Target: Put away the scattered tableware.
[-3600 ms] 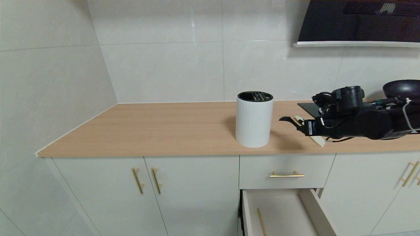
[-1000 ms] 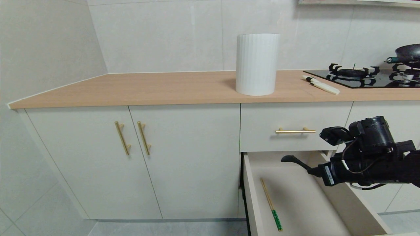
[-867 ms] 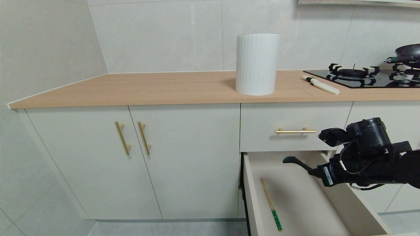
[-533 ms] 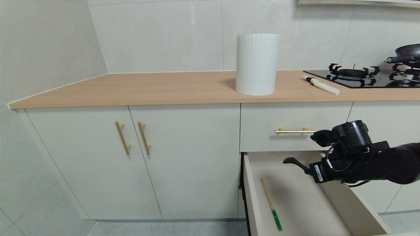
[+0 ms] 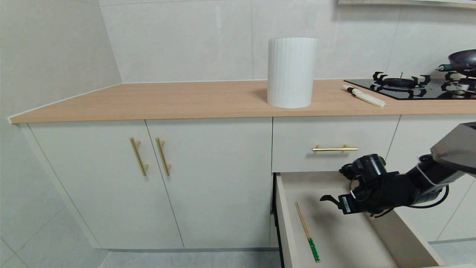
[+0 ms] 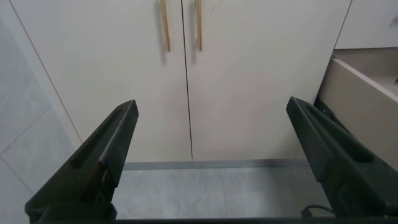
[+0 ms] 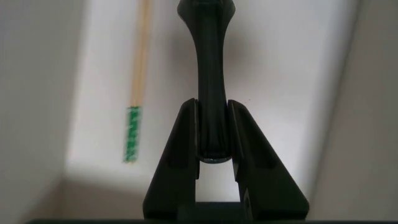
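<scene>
My right gripper [image 5: 344, 204] is shut on a black utensil [image 5: 328, 198] with a curved tip and holds it low inside the open drawer [image 5: 281, 219]. In the right wrist view the utensil's black handle [image 7: 211, 68] is clamped between the fingers [image 7: 182, 127]. A pair of wooden chopsticks with green ends [image 5: 307, 231] [image 7: 138, 81] lies on the drawer floor beside it, apart from the utensil. A white-handled knife [image 5: 363, 96] lies on the wooden countertop [image 5: 178, 100]. My left gripper [image 6: 211, 109] stands open and holds nothing, facing the cabinet doors [image 6: 186, 68].
A tall white ribbed holder [image 5: 291, 72] stands on the countertop left of the knife. A black gas hob [image 5: 405, 87] with a pan [image 5: 461, 59] is at the far right. A shut drawer with a gold handle [image 5: 334, 149] sits above the open one.
My right gripper has moved down and to the left with the black utensil, deeper into the open drawer. Since the oldest frame the head view has dropped.
</scene>
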Robot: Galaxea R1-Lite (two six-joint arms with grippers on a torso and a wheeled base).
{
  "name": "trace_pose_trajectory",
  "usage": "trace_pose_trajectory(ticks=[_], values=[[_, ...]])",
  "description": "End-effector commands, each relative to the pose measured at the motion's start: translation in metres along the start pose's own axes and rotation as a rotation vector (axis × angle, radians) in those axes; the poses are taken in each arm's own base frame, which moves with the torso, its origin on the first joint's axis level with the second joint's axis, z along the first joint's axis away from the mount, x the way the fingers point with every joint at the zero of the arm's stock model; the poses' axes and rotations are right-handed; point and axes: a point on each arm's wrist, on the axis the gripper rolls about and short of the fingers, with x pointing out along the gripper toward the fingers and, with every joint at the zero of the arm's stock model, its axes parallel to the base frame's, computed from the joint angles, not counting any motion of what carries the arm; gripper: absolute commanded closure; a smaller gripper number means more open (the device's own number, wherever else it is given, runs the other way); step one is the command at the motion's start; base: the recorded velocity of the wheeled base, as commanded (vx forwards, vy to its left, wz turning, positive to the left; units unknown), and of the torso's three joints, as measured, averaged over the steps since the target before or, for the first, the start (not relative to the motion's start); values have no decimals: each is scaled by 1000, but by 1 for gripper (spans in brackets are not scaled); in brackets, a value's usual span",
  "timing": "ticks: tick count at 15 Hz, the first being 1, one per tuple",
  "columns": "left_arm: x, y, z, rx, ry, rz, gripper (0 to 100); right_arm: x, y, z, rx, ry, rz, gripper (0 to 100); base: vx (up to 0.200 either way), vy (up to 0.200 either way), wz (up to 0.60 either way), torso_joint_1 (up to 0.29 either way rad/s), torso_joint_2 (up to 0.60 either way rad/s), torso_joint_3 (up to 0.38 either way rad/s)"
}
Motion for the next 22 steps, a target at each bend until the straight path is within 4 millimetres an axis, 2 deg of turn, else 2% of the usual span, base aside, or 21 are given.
trace_pose_trajectory(ticks=[1,4,6,7,18,19,22], values=[[0,0,0,0,-1,0,0,33,-6,-11,15,67,-7,100,0,0,0,0,0,0],[0,0,0,0,-1,0,0,53,-12,-12,26,85,-11,100,0,0,0,0,0,0],[0,0,0,0,1,0,0,57,-13,-14,28,95,-12,100,0,0,0,0,0,0],[0,0,0,2,-1,0,0,66,-13,-21,28,120,-14,100,0,0,0,0,0,0],[0,0,0,0,1,0,0,69,-16,-23,33,128,-22,100,0,0,0,0,0,0],[0,0,0,0,-1,0,0,69,-16,-22,33,127,-22,0,0,0,0,0,0,0],[0,0,0,0,-1,0,0,69,-16,-22,33,127,-22,0,0,0,0,0,0,0]])
